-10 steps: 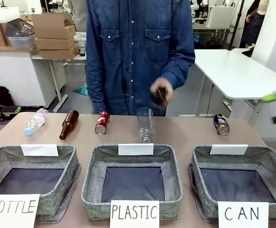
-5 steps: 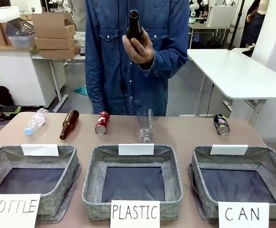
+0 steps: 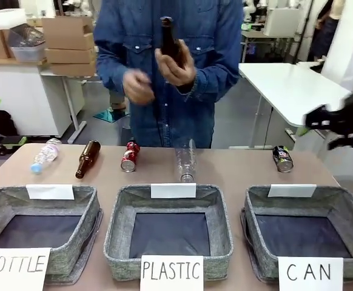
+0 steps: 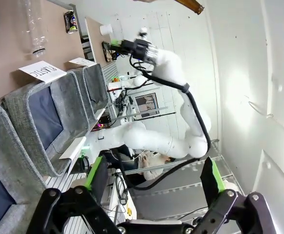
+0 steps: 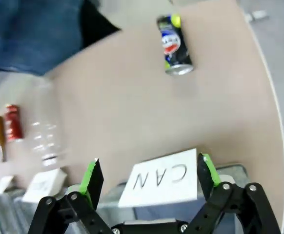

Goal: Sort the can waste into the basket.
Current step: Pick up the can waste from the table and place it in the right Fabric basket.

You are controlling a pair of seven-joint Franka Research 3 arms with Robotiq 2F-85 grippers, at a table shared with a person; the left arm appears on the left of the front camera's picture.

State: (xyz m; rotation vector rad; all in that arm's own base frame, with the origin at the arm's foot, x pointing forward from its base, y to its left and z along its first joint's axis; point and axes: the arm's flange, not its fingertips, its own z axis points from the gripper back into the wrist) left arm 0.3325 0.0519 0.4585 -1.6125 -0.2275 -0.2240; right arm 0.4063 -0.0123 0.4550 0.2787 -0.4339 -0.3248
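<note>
1. My right end effector is open. Its two green-padded fingers stand wide apart with nothing between them. In the right wrist view it hangs over the white "CAN" sign at lower centre of the frame.

2. My left end effector is also open and grips nothing. Its fingers rise from the bottom edge of the left wrist view.

3. The dark metal drink can, with yellow, green and blue print, lies on its side on the brown bench, right of centre in the front view. It is just beyond the far rim of the rectangular grey fabric basket, which sits at lower right.

4. The crushed red metal drink can lies left of centre on the bench. It is between a brown glass bottle and a clear plastic bottle, and well apart from that basket.

5. At top centre, the person's hand holds a second brown bottle upright, well above the bench.
</note>
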